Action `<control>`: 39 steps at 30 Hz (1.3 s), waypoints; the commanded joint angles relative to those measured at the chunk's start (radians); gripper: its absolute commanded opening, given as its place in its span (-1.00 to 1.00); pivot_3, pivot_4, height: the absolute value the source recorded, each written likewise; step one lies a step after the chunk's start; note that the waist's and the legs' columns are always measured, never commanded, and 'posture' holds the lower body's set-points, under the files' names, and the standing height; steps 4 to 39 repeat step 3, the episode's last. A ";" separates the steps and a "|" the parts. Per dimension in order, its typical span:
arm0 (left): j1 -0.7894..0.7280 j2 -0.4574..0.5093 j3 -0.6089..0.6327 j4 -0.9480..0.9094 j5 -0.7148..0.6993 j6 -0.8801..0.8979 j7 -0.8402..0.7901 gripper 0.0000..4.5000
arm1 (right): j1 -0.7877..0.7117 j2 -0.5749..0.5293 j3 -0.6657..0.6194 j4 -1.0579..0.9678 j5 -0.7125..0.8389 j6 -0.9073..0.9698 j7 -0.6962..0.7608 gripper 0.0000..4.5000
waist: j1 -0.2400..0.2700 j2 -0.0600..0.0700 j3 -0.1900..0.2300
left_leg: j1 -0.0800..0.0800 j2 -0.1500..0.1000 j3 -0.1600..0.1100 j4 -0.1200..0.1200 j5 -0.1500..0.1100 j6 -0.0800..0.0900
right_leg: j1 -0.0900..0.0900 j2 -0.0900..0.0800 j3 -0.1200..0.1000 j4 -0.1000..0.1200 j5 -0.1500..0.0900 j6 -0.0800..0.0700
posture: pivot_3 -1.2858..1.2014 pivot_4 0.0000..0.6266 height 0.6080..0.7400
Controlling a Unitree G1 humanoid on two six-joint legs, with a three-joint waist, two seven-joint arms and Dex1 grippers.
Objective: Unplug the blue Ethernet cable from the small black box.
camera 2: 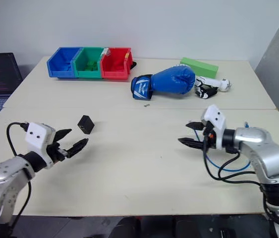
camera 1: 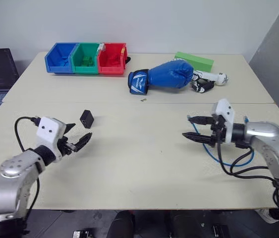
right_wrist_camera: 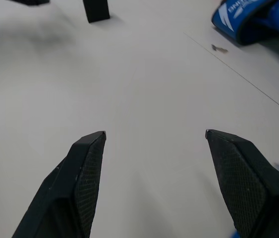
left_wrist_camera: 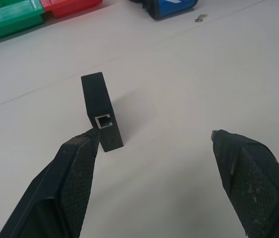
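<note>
Small black box (camera 1: 86, 118) w/ empty port; both end effectors, left (camera 1: 78, 137) & right (camera 1: 197, 128), spread apart. Blue Ethernet cable (camera 1: 209, 152) under right arm may snag.

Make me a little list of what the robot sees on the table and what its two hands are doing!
small black box: standing alone on the table, its port empty
blue Ethernet cable: unplugged, lying by the right arm
left tool: open, near the box, holding nothing
right tool: open, holding nothing
table: pale top
far side: blue, green and red bins, blue boxing glove, green block
</note>
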 commanded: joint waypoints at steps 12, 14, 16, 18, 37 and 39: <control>-0.013 0.050 0.093 0.042 -0.059 0.010 -0.085 0.70 | 0.040 -0.073 -0.062 0.001 0.014 -0.027 0.060 0.52 | -0.001 0.000 0.000 | 0.000 0.000 0.001 0.000 0.000 0.000 | 0.000 0.000 0.000 0.000 0.000 0.000 | 0.03 -0.52 1.00; -0.013 0.050 0.093 0.042 -0.059 0.010 -0.085 0.70 | 0.040 -0.073 -0.062 0.001 0.014 -0.027 0.060 0.52 | -0.001 0.000 0.000 | 0.000 0.000 0.001 0.000 0.000 0.000 | 0.000 0.000 0.000 0.000 0.000 0.000 | 0.03 -0.52 1.00; -0.013 0.050 0.093 0.042 -0.059 0.010 -0.085 0.70 | 0.040 -0.073 -0.062 0.001 0.014 -0.027 0.060 0.52 | -0.001 0.000 0.000 | 0.000 0.000 0.001 0.000 0.000 0.000 | 0.000 0.000 0.000 0.000 0.000 0.000 | 0.03 -0.52 1.00; -0.013 0.050 0.093 0.042 -0.059 0.010 -0.085 0.70 | 0.040 -0.073 -0.062 0.001 0.014 -0.027 0.060 0.52 | -0.001 0.000 0.000 | 0.000 0.000 0.001 0.000 0.000 0.000 | 0.000 0.000 0.000 0.000 0.000 0.000 | 0.03 -0.52 1.00; -0.013 0.050 0.093 0.042 -0.059 0.010 -0.085 0.70 | 0.040 -0.073 -0.062 0.001 0.014 -0.027 0.060 0.52 | -0.001 0.000 0.000 | 0.000 0.000 0.001 0.000 0.000 0.000 | 0.000 0.000 0.000 0.000 0.000 0.000 | 0.03 -0.52 1.00; -0.013 0.050 0.093 0.042 -0.059 0.010 -0.085 0.70 | 0.040 -0.073 -0.062 0.001 0.014 -0.027 0.060 0.52 | -0.001 0.000 0.000 | 0.000 0.000 0.001 0.000 0.000 0.000 | 0.000 0.000 0.000 0.000 0.000 0.000 | 0.03 -0.52 1.00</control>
